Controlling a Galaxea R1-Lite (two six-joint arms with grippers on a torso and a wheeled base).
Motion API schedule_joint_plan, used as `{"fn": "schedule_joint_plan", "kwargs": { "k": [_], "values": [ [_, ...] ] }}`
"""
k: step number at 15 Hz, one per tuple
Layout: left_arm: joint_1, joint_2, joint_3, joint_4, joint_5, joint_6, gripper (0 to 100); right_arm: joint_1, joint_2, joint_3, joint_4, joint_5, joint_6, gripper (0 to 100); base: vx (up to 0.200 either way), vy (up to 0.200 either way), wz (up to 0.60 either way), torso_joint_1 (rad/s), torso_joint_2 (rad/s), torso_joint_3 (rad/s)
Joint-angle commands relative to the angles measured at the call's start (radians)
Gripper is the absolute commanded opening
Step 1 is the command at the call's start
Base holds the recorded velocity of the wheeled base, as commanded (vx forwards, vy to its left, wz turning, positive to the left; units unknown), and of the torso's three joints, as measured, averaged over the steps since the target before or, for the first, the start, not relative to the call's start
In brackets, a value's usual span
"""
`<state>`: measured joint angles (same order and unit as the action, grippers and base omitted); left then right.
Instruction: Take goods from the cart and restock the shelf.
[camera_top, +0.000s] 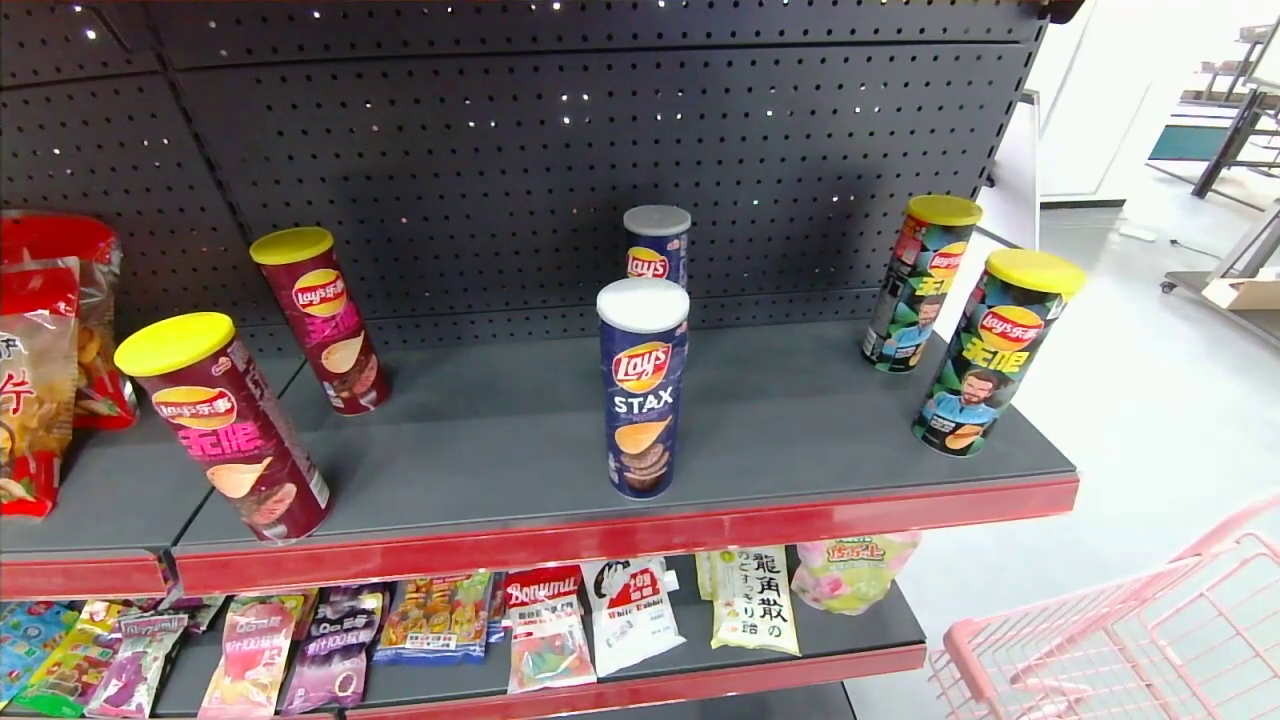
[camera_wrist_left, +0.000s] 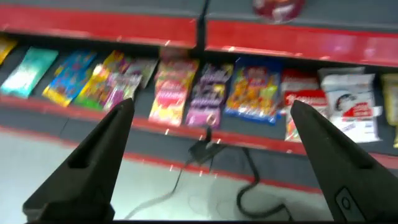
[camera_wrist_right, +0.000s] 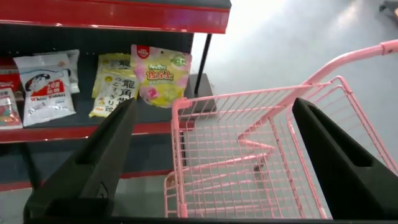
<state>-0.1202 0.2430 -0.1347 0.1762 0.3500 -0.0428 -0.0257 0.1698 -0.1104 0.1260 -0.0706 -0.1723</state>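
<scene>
Upright blue chip can (camera_top: 641, 400), white-lidded

The left end effector (camera_wrist_left: 211, 155) holds its two dark fingers (camera_wrist_left: 93, 168) spread wide, gripping nothing; the right end effector (camera_wrist_right: 214, 162) is posed alike, fingers (camera_wrist_right: 339, 155) wide apart, tapering to points, and empty.

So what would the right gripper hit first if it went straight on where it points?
Probably the pink wire cart: the right gripper aims into its basket with nothing nearer in between, though depth is hard to judge.
</scene>
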Motion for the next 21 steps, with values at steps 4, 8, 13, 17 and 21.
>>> {"fn": "schedule_joint_plan", "kwargs": {
  "k": [4, 8, 13, 17, 21],
  "values": [
    [0.039, -0.114, 0.043, -0.023, 0.058, -0.072, 100, 0.024, -0.17, 0.025, -0.005, 0.002, 0.036, 100, 0.0, 0.0, 0.0, 0.0, 0.0, 0.0],
    [0.251, -0.062, 0.043, -0.021, 0.06, -0.046, 100, 0.024, -0.17, 0.025, -0.005, -0.018, 0.05, 100, 0.0, 0.0, 0.0, 0.0, 0.0, 0.0],
    [0.232, -0.148, 0.133, -0.201, -0.411, 0.023, 100, 0.026, -0.17, 0.031, -0.009, 0.0, 0.108, 100, 0.0, 0.0, 0.0, 0.0, 0.0, 0.0],
    [0.166, -0.149, 0.133, -0.198, -0.45, 0.073, 100, 0.029, -0.167, 0.034, -0.012, 0.074, 0.152, 100, 0.0, 0.0, 0.0, 0.0, 0.0, 0.0],
    [0.108, -0.225, 0.13, -0.156, -0.428, 0.055, 100, 0.026, -0.17, 0.043, -0.023, 0.06, 0.154, 100, 0.0, 0.0, 0.0, 0.0, 0.0, 0.0]
  ]
}}
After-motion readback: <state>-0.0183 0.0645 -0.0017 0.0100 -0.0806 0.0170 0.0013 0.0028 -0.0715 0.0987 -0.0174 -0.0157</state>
